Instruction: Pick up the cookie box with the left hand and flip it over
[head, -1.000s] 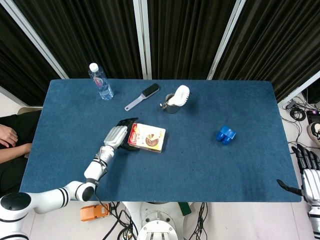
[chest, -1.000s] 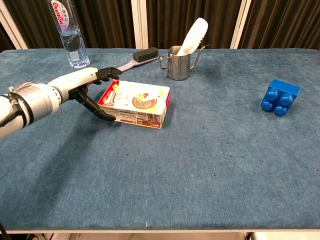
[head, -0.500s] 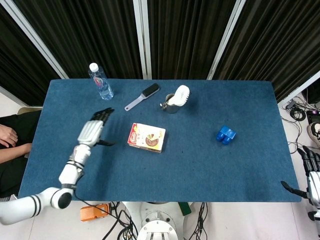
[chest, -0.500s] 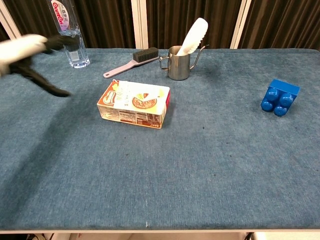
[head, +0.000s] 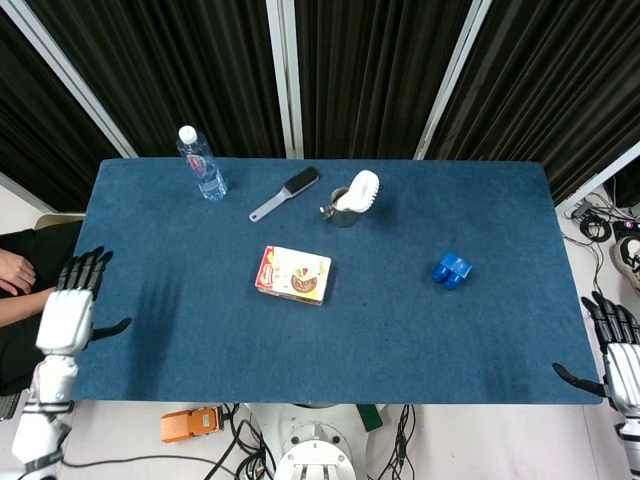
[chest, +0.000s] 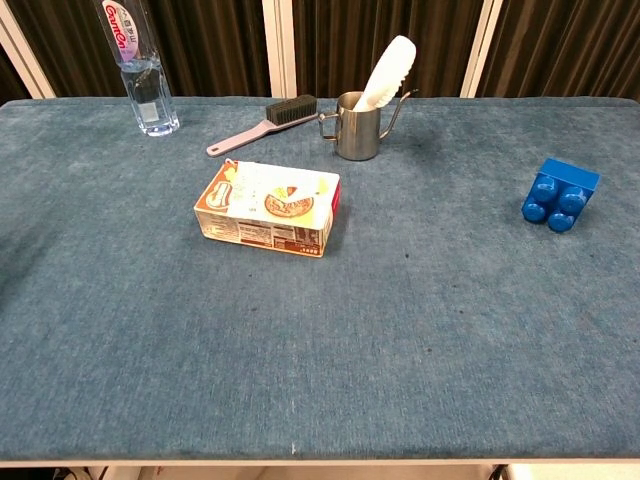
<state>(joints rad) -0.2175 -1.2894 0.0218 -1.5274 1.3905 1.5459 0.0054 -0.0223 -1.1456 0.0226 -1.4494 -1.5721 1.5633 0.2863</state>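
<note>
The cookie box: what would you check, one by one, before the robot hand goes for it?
1. Cookie box lying flat on the table, nothing on top: ok.
2. Left robot hand empty, fingers apart: ok.
3. Left robot hand near the box: not ok, it hangs off the table's left edge.
4. Room around the box: ok, brush and metal cup stand apart from it.
5. Right robot hand out of the way: ok, off the right edge.
6. Which face is up: printed picture side.
</note>
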